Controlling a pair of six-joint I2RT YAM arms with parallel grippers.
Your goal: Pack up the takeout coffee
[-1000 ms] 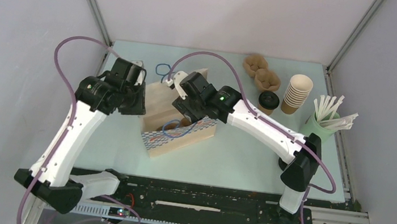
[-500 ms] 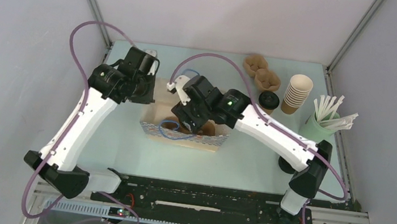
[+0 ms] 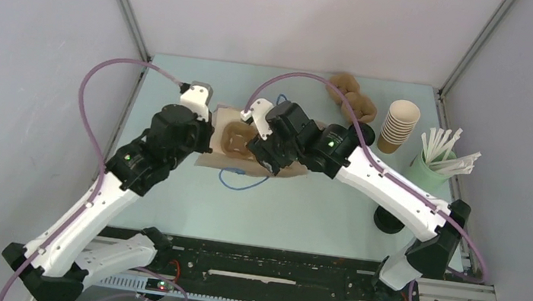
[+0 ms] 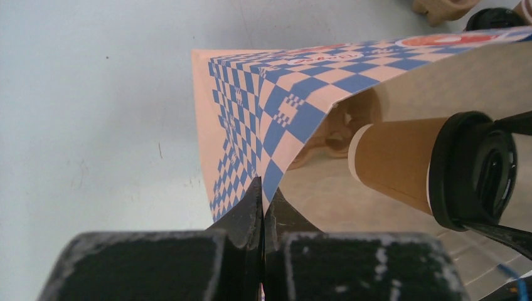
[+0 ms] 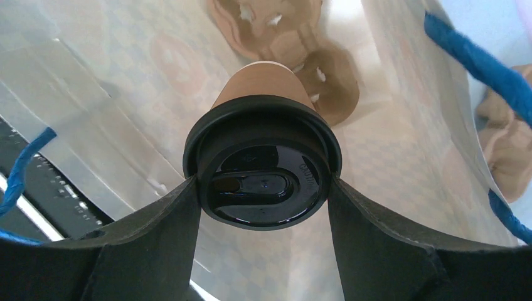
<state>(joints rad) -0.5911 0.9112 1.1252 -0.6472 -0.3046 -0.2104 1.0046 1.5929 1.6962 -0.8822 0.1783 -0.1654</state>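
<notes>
Left gripper pinches paper bag rim; right gripper clamps lidded cup between its fingers, inside bag.

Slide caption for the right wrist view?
Right gripper grips a lidded coffee cup by its lid inside the paper bag, pulp carrier beyond it.

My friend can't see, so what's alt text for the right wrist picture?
The right claw grips a brown coffee cup by its black lid, inside a paper bag. Deeper inside lies a brown cardboard cup carrier; a blue rope handle shows at right.
</notes>
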